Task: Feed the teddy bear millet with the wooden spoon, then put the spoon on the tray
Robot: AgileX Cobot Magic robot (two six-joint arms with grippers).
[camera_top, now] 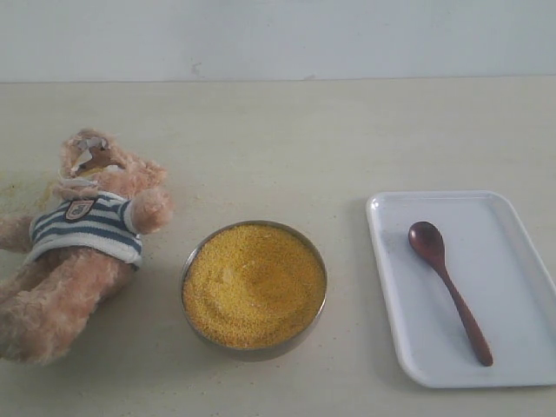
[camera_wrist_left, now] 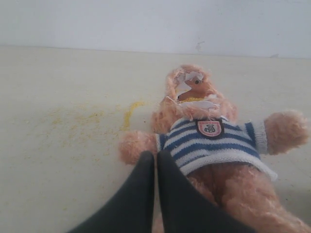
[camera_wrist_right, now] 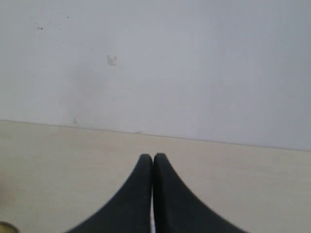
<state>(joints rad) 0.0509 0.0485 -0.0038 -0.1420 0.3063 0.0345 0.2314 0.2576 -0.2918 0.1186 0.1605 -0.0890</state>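
Bright-yellow millet point(camera_top: 254, 282) fills a round metal bowl point(camera_top: 252, 351); left of it lies the fluffy light-brown teddy bear point(camera_top: 82, 234), right of it the dark wooden spoon point(camera_top: 452, 291) on a white rectangular tray point(camera_top: 512, 261). Closed and empty: left gripper point(camera_wrist_left: 156, 158), right gripper point(camera_wrist_right: 153, 159).

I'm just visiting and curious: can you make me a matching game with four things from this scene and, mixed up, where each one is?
1. fluffy light-brown teddy bear in a striped shirt
2. bright-yellow millet
3. dark reddish-brown wooden spoon
4. white rectangular plastic tray

a. heaped in the round metal bowl
b. lying on the tray
c. lying left of the bowl
d. right of the bowl

Pairs: 1-c, 2-a, 3-b, 4-d
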